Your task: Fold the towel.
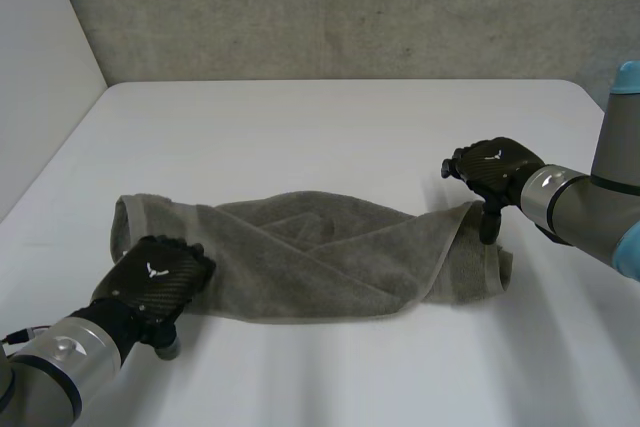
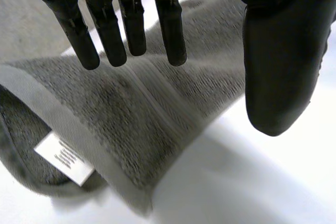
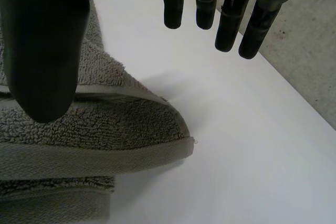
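The towel lies in a long, rumpled strip on the near part of the table. It runs from one hand to the other. It looks doubled over the long way, but it is messy, with loose folds in the middle.

My left hand sits at the left end of the towel. In its wrist view the left fingers are straight and the left thumb is held apart. The towel's hemmed end lies below them, with a white label just past the fingertips. This hand holds nothing.

My right hand is at the right end, by the corner. The right fingers are straight over bare table, and the right thumb hangs over the towel's corner. This hand holds nothing too. I can't tell if the thumb touches the cloth.

I think I am at the step of picking up the ends, before the next fold. Each hand has to go down and pinch its end, thumb on one side and fingers on the other. Then one end has to be lifted and carried over to meet the other. I should grab all the layers, or the strip may come apart.
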`<control>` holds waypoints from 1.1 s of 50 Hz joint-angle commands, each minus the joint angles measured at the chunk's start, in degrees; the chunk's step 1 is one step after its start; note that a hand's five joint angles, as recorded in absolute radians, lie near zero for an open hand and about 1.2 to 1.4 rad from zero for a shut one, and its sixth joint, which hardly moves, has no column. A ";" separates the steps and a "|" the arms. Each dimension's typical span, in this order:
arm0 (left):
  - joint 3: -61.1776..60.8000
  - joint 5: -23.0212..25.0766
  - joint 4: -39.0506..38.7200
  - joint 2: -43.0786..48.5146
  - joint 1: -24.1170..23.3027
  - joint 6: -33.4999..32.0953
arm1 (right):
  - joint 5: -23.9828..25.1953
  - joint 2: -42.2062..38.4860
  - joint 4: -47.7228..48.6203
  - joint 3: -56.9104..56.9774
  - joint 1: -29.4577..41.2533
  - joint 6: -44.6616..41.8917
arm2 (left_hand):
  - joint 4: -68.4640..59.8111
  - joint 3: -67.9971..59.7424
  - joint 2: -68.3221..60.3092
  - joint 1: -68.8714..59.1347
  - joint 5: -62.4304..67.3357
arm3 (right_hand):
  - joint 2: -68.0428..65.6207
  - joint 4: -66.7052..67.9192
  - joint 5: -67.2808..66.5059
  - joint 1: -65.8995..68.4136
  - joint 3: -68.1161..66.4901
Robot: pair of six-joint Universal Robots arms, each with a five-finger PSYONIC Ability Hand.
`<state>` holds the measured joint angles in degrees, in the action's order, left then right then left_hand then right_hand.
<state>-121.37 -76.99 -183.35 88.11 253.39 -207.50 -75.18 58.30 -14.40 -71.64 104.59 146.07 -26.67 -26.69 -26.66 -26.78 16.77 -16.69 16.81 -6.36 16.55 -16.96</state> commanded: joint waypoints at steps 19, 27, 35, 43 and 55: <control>16.06 -3.16 -5.00 23.50 2.28 -1.95 | 0.04 -0.82 1.13 -1.92 -0.17 -0.17 | 3.67 3.69 3.66 3.79 -3.77 | -0.46 0.34 -0.79 0.60 -0.19; 24.41 -3.51 -5.18 29.21 2.02 -1.68 | 0.04 -1.17 1.39 -2.45 -0.18 -0.52 | 3.50 3.52 3.49 3.62 -3.60 | -0.46 0.34 -0.79 0.60 -0.19; 29.69 -3.60 -5.18 33.52 1.84 -1.68 | 0.04 -1.70 2.36 -2.45 -0.18 -0.61 | 2.66 2.68 2.65 2.78 -2.76 | -0.46 0.34 -0.79 0.60 -0.19; 31.54 -3.60 -5.18 34.84 1.76 -2.04 | -0.05 -2.67 2.45 -2.10 -0.18 -0.70 | 1.82 1.84 1.81 1.94 -1.92 | -0.46 0.34 -0.79 0.60 -0.19; 32.86 -3.69 -5.00 34.58 2.28 -2.65 | -0.05 -3.46 2.45 -2.10 -0.18 -0.70 | 5.51 5.53 5.49 5.62 -5.61 | -0.46 0.34 -0.79 0.60 -0.19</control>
<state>-88.98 -80.60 -188.52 123.04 255.30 -209.68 -75.21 55.18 -11.94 -73.77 104.41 145.37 -23.86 -23.87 -24.07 -23.82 13.57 -16.69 16.80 -6.37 16.56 -16.96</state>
